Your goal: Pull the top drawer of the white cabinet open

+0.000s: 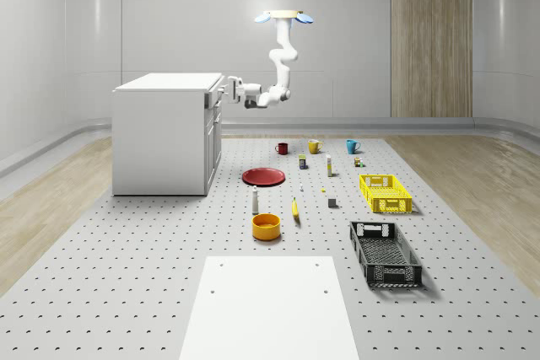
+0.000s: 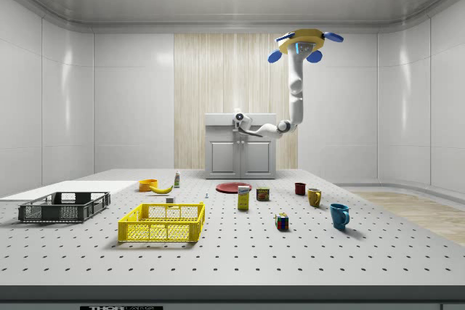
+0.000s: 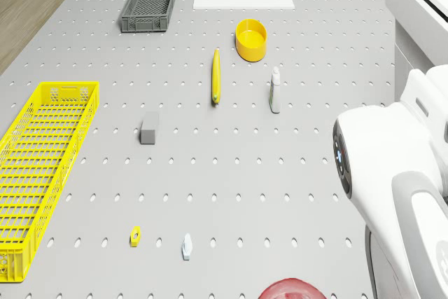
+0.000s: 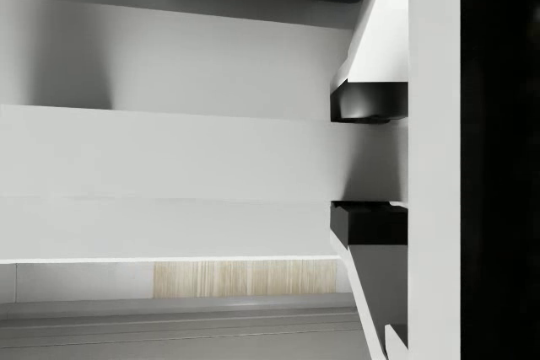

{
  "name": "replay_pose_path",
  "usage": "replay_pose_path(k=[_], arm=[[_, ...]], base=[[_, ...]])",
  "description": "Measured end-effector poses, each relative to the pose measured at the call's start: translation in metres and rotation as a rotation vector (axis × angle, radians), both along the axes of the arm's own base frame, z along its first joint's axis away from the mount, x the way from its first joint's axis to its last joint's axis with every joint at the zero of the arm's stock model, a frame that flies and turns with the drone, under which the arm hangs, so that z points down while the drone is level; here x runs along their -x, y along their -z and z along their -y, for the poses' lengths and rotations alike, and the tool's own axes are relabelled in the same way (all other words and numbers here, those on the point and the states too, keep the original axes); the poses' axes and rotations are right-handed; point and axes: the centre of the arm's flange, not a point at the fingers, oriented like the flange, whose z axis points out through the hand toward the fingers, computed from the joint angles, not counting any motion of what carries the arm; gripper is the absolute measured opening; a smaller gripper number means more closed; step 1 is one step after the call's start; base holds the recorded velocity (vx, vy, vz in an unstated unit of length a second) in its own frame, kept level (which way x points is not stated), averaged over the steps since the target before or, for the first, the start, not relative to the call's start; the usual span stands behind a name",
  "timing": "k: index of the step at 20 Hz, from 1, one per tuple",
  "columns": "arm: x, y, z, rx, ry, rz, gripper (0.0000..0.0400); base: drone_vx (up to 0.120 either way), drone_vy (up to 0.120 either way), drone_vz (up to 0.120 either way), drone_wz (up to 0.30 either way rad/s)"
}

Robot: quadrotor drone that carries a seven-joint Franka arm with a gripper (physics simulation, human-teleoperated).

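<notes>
Hovering high above the floor, just off the front of the white cabinet (image 1: pixel 164 137), out past the red plate (image 1: pixel 263 176): the drone (image 1: pixel 284 16), arm bent down and reaching sideways. Right up against the top drawer (image 1: pixel 213 99) at the cabinet's upper front edge: the gripper (image 1: pixel 226 88). Seen in the wrist view, jaws parted a little with two dark pads (image 4: pixel 369 102) one above the other and a gap between them, right beside a white panel; holding anything or not, cannot tell.
</notes>
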Motion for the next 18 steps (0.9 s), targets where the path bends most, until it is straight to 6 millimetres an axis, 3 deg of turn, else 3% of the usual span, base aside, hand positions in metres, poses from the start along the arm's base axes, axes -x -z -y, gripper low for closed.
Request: replay_pose_path(k=[15, 18], arm=[[0.026, 0.002, 0.049, -0.002, -0.066, -0.037, 0.0138], [0.028, 0.002, 0.063, -0.002, -0.074, -0.057, 0.0142]], base=[[0.000, 0.000, 0.000, 0.000], [0.000, 0.093, 0.000, 0.000]])
